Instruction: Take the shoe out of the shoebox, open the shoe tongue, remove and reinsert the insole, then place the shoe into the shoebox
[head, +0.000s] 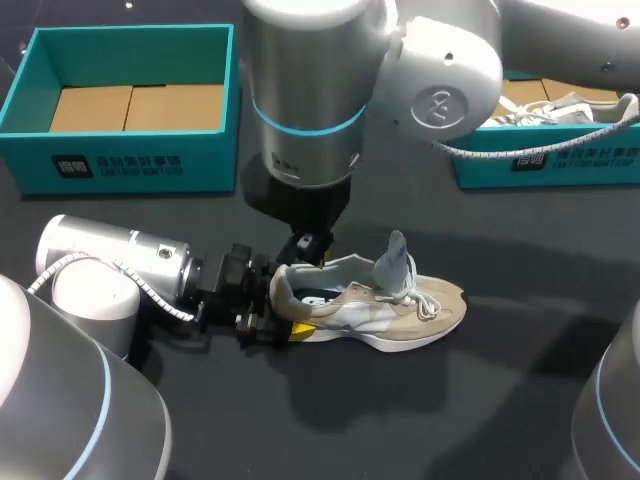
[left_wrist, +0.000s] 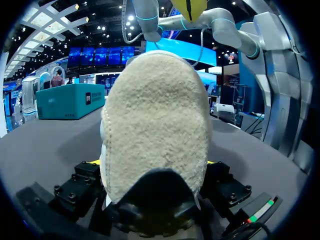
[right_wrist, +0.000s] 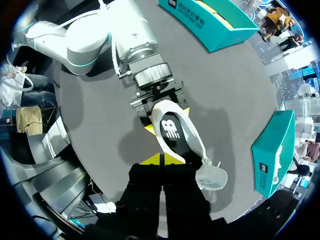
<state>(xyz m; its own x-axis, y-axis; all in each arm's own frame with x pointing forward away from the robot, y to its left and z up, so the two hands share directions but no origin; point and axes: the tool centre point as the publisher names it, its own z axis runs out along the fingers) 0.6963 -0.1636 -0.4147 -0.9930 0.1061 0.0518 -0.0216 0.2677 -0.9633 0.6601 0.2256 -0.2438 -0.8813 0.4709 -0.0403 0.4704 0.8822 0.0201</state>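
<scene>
Beige suede-and-mesh shoe (head: 385, 315) stands on the table (head: 520, 400) before the teal shoebox (head: 120, 165), heel clamped by the left gripper (head: 285, 303). Right gripper (right_wrist: 162, 159) hangs above its collar, tips pressed together on nothing visible. Probably light with a soft upper; the stiff heel gives the surest hold.

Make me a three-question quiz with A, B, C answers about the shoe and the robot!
1. Where is the shoe? A on the floor; B hanging in the air; C on the table.
2. How many teal shoeboxes stand there? A one; B two; C four.
3. What is the left end effector doing? A gripping the shoe's heel; B resting open; C holding a shoebox.
Answers: C, its sole lies on the table; B, one at each far corner; A, it clamps the heel from both sides.
</scene>
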